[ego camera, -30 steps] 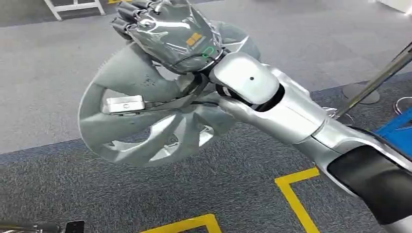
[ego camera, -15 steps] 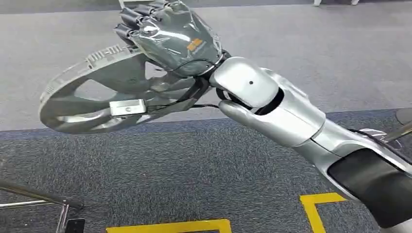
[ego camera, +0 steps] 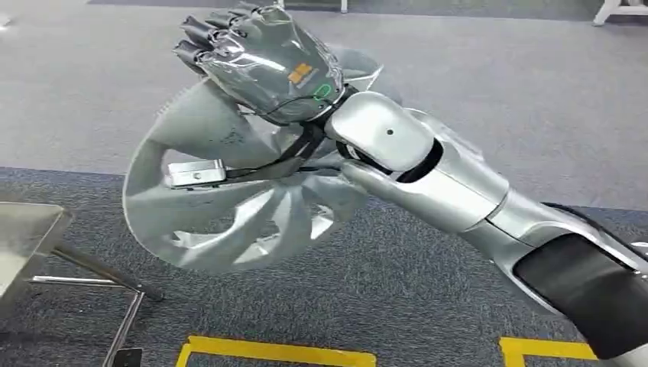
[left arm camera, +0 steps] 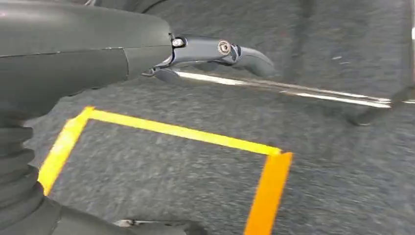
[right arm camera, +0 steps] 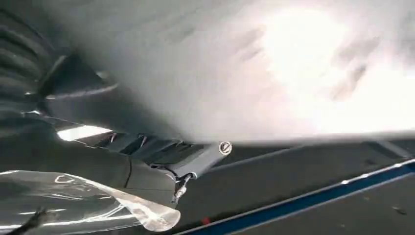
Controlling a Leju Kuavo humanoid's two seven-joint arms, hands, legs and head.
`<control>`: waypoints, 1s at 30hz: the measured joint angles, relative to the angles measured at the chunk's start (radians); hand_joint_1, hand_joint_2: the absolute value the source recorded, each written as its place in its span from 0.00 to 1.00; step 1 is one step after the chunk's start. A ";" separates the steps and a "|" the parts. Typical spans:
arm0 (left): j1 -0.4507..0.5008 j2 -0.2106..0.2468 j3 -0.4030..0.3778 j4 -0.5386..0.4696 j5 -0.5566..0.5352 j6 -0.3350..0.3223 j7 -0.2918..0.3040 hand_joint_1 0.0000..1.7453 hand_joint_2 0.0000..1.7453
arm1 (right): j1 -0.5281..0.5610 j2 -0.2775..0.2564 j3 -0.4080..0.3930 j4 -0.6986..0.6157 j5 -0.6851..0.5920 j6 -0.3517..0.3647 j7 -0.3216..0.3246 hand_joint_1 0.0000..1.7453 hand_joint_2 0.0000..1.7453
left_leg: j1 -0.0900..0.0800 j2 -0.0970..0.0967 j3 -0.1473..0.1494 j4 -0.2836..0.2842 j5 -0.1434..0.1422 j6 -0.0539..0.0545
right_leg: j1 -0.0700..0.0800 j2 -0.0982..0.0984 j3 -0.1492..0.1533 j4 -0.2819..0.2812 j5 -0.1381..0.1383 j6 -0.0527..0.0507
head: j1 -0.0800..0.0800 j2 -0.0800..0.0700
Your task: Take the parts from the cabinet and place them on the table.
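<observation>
Floor: grey carpet point(ego camera: 474, 84) with a darker strip nearer me, yellow tape lines point(ego camera: 275, 353) at the near edge.
Far left: metal worktop corner point(ego camera: 23, 229) on thin legs, just entering the head view; I read it as the drop-off surface, well apart from the part for now.
Left robot hand point(left arm camera: 215, 51): hanging low over the carpet in the left wrist view, fingers loosely extended, nothing in them; idle because the carry is one-handed.
Part: silver wheel cover point(ego camera: 221, 199) with curved spokes, held up in the air, tilted on edge, over the carpet and not on any surface.
Right robot hand point(ego camera: 260, 61): fingers curled over the cover's upper rim, clamped on it; I judge the high rim grip keeps the disc hanging clear of my body while walking.
Right arm point(ego camera: 428, 168): reaches up from lower right, forearm stretched out to carry the part ahead.
View differences: head view gives whole disc and worktop; right wrist view gives a blurred close grey face of the cover point(right arm camera: 244, 73), thumb underneath it, plus a blue floor line point(right arm camera: 313, 200).
</observation>
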 joint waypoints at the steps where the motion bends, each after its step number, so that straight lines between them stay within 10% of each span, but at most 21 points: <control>1: 0.002 0.002 0.000 0.000 0.000 -0.003 0.006 0.00 1.00 | 0.001 0.000 0.001 0.000 0.002 0.002 0.000 1.00 1.00 | 0.001 -0.017 -0.004 0.005 -0.003 0.021 | 0.002 -0.008 0.002 -0.001 -0.002 0.004 | 0.005 0.000; 4: 0.009 0.008 0.000 0.000 -0.001 -0.004 0.043 0.00 1.00 | 0.000 0.003 0.001 -0.001 0.007 0.002 0.004 1.00 1.00 | -0.004 -0.051 0.002 0.002 -0.008 0.044 | -0.006 -0.040 0.019 -0.005 -0.016 0.022 | 0.006 0.000; 7: 0.020 0.013 0.000 0.000 -0.004 0.010 0.119 0.00 1.00 | 0.000 0.002 0.000 -0.003 0.011 0.005 0.010 1.00 1.00 | 0.001 -0.081 0.010 -0.002 -0.009 0.064 | -0.012 0.073 -0.053 0.142 -0.098 0.022 | 0.012 0.000; 10: 0.036 0.014 0.000 0.000 -0.001 0.013 0.157 0.00 1.00 | 0.016 0.001 0.000 -0.002 0.018 0.006 0.012 1.00 1.00 | -0.005 -0.125 0.010 -0.002 -0.010 0.069 | -0.010 0.092 -0.165 0.322 -0.139 0.016 | 0.012 0.000; 12: 0.043 0.014 0.010 0.000 0.023 0.015 0.250 0.00 1.00 | 0.018 0.001 0.000 0.000 0.021 0.007 0.012 1.00 1.00 | -0.007 -0.158 0.012 -0.001 -0.010 0.069 | -0.009 0.098 -0.144 0.238 -0.061 0.004 | 0.012 0.000; 14: 0.044 0.010 0.028 0.001 0.040 0.024 0.370 0.00 1.00 | 0.015 0.009 0.000 0.001 0.021 0.011 0.012 1.00 1.00 | -0.007 -0.187 0.015 -0.001 -0.010 0.069 | -0.009 0.147 -0.074 0.070 0.032 -0.010 | 0.012 0.000; 15: 0.044 0.006 0.034 0.002 0.042 0.027 0.421 0.00 1.00 | 0.013 0.016 0.001 0.003 0.023 0.014 0.014 1.00 1.00 | -0.010 -0.197 0.008 0.001 -0.010 0.063 | -0.015 0.194 -0.046 0.037 0.025 -0.017 | 0.008 0.000; 19: 0.055 -0.003 0.061 0.003 0.064 0.027 0.509 0.00 1.00 | 0.004 0.053 0.008 0.014 0.027 0.020 0.018 1.00 1.00 | 0.002 -0.247 -0.003 -0.009 0.002 0.034 | -0.011 0.153 -0.030 0.004 0.021 -0.017 | 0.015 0.000; 22: 0.053 -0.005 0.074 0.003 0.067 0.023 0.526 0.00 1.00 | -0.006 0.076 0.010 0.023 0.027 0.022 0.018 1.00 1.00 | -0.006 -0.119 -0.047 0.095 -0.067 0.023 | -0.014 0.104 -0.011 -0.014 0.024 -0.025 | 0.005 0.000; 25: 0.051 -0.005 0.085 0.003 0.074 0.008 0.549 0.00 1.00 | -0.005 0.087 0.017 0.035 0.027 0.023 0.018 1.00 1.00 | 0.004 -0.100 -0.131 0.275 -0.129 0.010 | -0.012 0.056 -0.004 -0.013 0.016 -0.027 | 0.005 0.000; 28: 0.056 0.008 0.087 0.003 0.063 0.000 0.560 0.00 1.00 | -0.005 0.101 0.027 0.044 0.027 0.023 0.017 1.00 1.00 | 0.013 -0.082 -0.051 0.123 -0.027 0.001 | -0.013 0.018 0.006 -0.010 0.004 -0.021 | 0.005 0.000; 29: 0.056 0.011 0.087 0.003 0.062 -0.002 0.559 0.00 1.00 | -0.006 0.103 0.027 0.045 0.027 0.023 0.018 1.00 1.00 | 0.013 -0.052 -0.003 0.033 0.011 0.000 | -0.014 0.008 0.012 -0.006 -0.003 -0.016 | 0.005 0.000; 30: 0.053 0.013 0.087 0.003 0.062 -0.005 0.559 0.00 1.00 | -0.007 0.103 0.027 0.047 0.026 0.022 0.017 1.00 1.00 | -0.002 -0.005 0.014 0.009 -0.017 0.000 | -0.007 -0.003 0.014 -0.006 -0.008 -0.009 | 0.004 0.000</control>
